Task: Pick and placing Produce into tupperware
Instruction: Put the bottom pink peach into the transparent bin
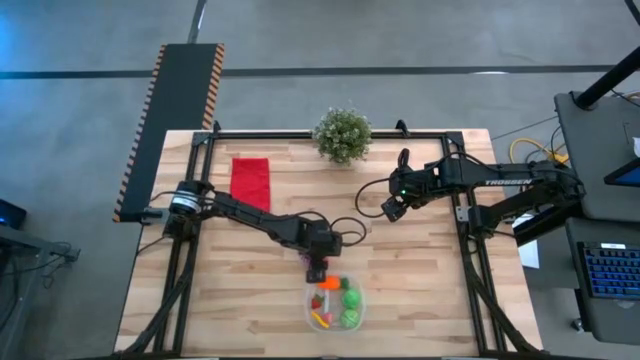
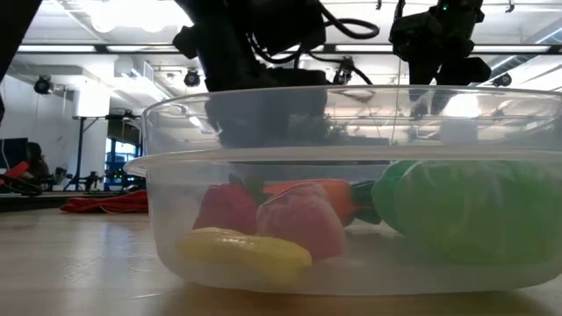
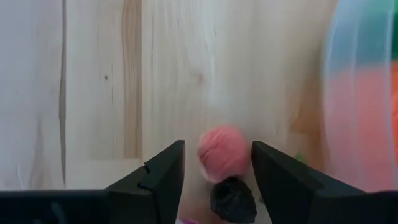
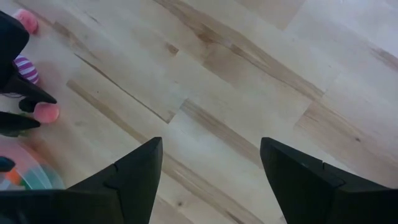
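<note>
You are well into the job. The tupperware (image 1: 335, 305) sits near the front edge of the desk (image 1: 420, 270), and the high and low views show most of the produce already inside it: a carrot (image 2: 327, 195), two green balls (image 2: 465, 211), a yellow piece (image 2: 246, 247) and pinkish-red pieces (image 2: 299, 218). What is left lies on the bare wood just outside the tub's rim: a small pink ball (image 3: 222, 153) with a dark bumpy piece (image 3: 232, 199) touching it, and the right wrist view picks up a purple-striped piece (image 4: 26, 68) and another pink bit (image 4: 25, 20) in the same patch. So a few small items remain, as far as you can see from here.

Your left tool (image 3: 217, 180) is reaching across from the left side of the desk, arm stretched low and pointed down at the spot just behind the tub. Its jaws straddle the pink ball, partly open, with a gap showing on only one side; nothing is gripped yet. The dark piece lies between the fingers too, so you risk pinching both or nudging one away.

Your right tool (image 4: 211, 180) waits well apart, over empty wood toward the right rear, near the potted plant (image 1: 342, 134). Its jaws stand wide and hold nothing.
</note>
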Motion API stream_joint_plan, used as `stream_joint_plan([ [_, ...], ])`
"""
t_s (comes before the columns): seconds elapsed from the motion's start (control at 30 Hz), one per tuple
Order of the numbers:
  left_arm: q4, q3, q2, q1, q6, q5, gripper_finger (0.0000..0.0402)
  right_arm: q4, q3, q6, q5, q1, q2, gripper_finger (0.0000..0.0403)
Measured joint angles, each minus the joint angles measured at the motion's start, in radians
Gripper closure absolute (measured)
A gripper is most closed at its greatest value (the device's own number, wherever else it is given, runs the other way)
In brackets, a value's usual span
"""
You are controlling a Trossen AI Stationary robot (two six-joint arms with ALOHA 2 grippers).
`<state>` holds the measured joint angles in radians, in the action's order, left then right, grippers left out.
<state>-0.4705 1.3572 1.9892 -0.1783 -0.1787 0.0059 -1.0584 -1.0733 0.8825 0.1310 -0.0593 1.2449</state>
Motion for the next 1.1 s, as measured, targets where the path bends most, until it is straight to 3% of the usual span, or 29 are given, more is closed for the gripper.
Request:
stream_joint_plan([
  [0.93, 0.06, -0.042, 0.0, -0.002, -0.02, -0.042, 0.0231, 0.0, 0.0, 0.015, -0.003, 0.0, 0.0, 0.014],
  [1.1, 0.072, -0.042, 0.0, -0.001, -0.018, -0.041, 0.0255, -0.001, 0.0, 0.019, -0.004, 0.0, 0.0, 0.014],
])
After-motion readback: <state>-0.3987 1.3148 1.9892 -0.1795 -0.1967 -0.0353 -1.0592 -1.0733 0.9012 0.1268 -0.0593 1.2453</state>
